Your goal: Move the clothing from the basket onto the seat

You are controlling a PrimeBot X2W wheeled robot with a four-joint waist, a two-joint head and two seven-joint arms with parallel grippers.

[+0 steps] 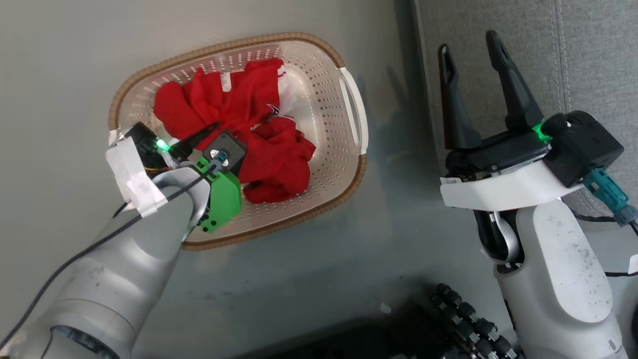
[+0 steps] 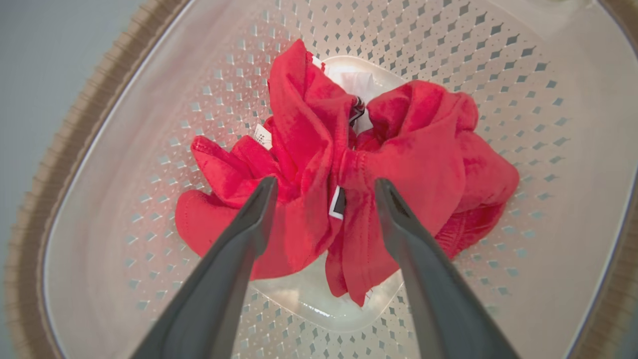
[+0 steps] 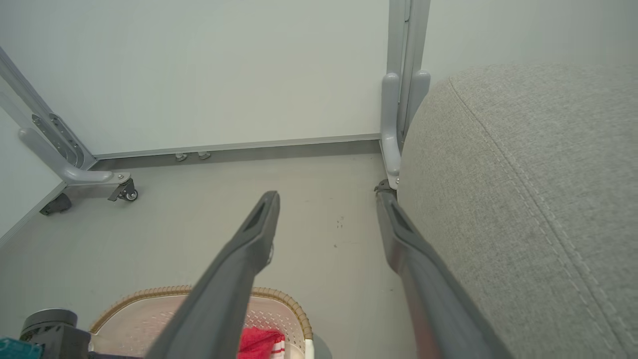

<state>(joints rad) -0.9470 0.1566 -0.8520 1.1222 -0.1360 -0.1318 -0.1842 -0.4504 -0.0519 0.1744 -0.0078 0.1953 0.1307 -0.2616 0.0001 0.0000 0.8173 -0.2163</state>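
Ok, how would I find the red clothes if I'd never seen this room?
Start at the big grey seat on the robot's right. On the floor to its left sits a cream basket with a brown rim. The clothing is the crumpled heap inside it, bright red against the pale plastic.

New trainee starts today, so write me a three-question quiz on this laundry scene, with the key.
1. Fill in: the right claw stands ___ (open or shut).
2. True or false: the clothing lies on the seat.
3. Which claw hangs over the basket? A) left claw B) right claw

Key: 1 open; 2 false, it lies in the basket; 3 A.
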